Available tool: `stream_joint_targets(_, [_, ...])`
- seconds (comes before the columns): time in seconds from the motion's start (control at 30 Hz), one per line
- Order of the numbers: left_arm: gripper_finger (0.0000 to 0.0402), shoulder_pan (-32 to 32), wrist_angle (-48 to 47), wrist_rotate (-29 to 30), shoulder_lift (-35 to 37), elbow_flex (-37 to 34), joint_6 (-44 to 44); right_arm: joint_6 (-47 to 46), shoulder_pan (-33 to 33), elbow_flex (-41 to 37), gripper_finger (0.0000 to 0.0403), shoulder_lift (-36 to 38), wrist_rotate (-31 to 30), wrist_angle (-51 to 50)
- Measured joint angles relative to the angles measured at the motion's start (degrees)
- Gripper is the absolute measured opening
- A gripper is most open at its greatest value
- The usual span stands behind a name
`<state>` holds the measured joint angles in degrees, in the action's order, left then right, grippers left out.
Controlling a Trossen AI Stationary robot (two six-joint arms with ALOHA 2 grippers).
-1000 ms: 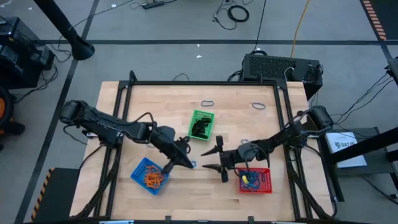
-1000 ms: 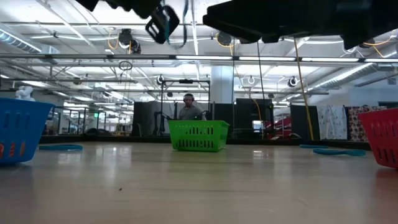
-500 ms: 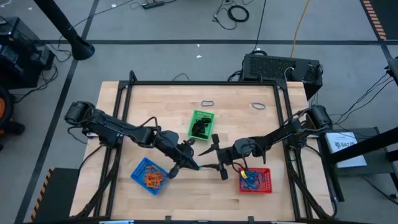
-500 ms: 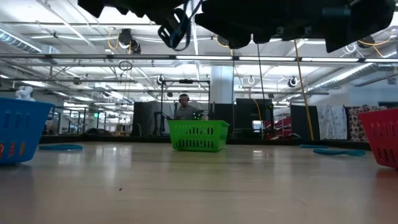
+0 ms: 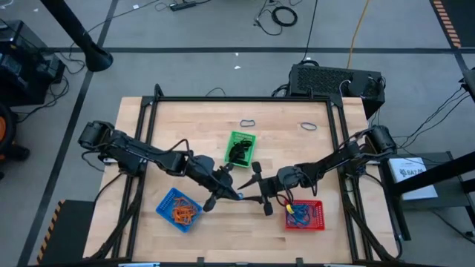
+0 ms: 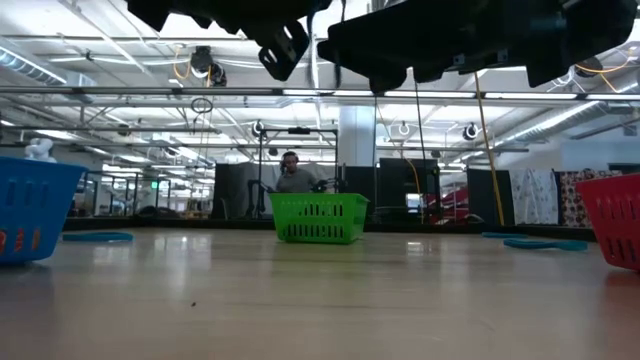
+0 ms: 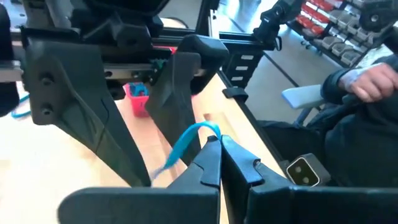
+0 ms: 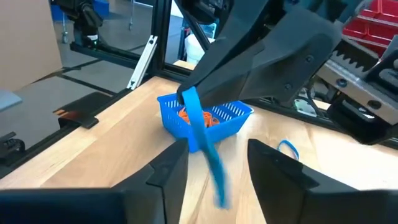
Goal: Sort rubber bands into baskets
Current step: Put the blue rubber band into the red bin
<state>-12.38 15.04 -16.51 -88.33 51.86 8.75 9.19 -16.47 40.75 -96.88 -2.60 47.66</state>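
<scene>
My left gripper (image 5: pixel 231 194) is shut on a blue rubber band (image 8: pixel 203 135) above the table's middle front. My right gripper (image 5: pixel 260 188) is open and faces it. Its two fingers (image 8: pixel 166 169) stand on either side of the hanging band, and I see no touch. The blue basket (image 5: pixel 178 209) with orange bands stands front left. The green basket (image 5: pixel 240 148) with black bands is in the middle. The red basket (image 5: pixel 304 215) with blue bands is front right. My left gripper pinches the blue band's upper end (image 7: pixel 210 132) between its two fingertips. The fingers come slanting from the table's left, pointing toward the right gripper. The band hangs below them as a flattened loop, clear of the table, its lower end (image 8: pixel 217 186) between the right gripper's fingers.
Two loose dark loops (image 5: pixel 248 122) (image 5: pixel 308 126) lie near the table's far edge. Another blue band (image 8: pixel 287 147) lies on the wood near the blue basket. A black metal frame (image 5: pixel 156 104) borders the table. A person (image 7: pixel 367 81) is beyond the table.
My left gripper has carried the blue band slightly toward the table's right, to between the right gripper's open fingers. The band stays hanging clear of the table. My right gripper has shifted slightly toward the left gripper.
</scene>
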Motion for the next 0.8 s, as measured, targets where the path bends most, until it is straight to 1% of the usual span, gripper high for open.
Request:
stream_joint_targets(0.13, [0.0002,0.0,-0.5,0.1,0.0,0.0,-0.5,-0.7,0.0,0.0,0.0130,0.0,-0.2,0.0])
stream_joint_targets(0.2, [0.0002,0.0,-0.8,0.1,0.0,0.0,-0.6,-1.0,0.2,0.0,0.0100,0.0,-0.4,-0.2])
stream_joint_targets(0.27, [0.0002,0.0,-1.0,0.7,0.0,0.0,-0.5,-0.9,0.3,0.0,0.0058,0.0,-0.5,-0.3])
stream_joint_targets(0.3, [0.0002,0.0,-1.1,1.3,0.0,0.0,-0.5,-0.7,0.4,0.0,0.0034,0.0,-0.5,-0.3])
stream_joint_targets(0.33, [0.0002,0.0,-1.1,2.5,0.0,0.0,-0.4,-0.3,0.4,0.0,0.0018,0.0,-0.5,-0.3])
stream_joint_targets(0.37, [0.0003,0.0,-1.2,4.1,0.0,0.0,-0.3,-0.2,0.4,0.0,0.0011,0.0,-0.6,-0.3])
stream_joint_targets(0.43, [0.0012,0.0,-1.8,8.0,0.0,0.0,-0.6,-0.5,0.4,0.0,0.0007,0.0,-0.6,-0.3])
stream_joint_targets(0.5, [0.0027,0.0,-3.2,10.3,0.1,0.0,-2.5,-0.9,0.4,0.0,0.0003,0.0,-0.8,-0.7])
stream_joint_targets(0.67, [0.0083,0.0,-5.5,12.6,0.1,0.1,-6.2,-1.7,0.4,0.0,0.0001,0.0,-1.0,-1.6])
stream_joint_targets(0.8, [0.0129,0.0,-5.8,13.6,0.1,0.1,-6.5,-1.8,0.4,0.0,0.0001,1.2,-4.0,-4.3])
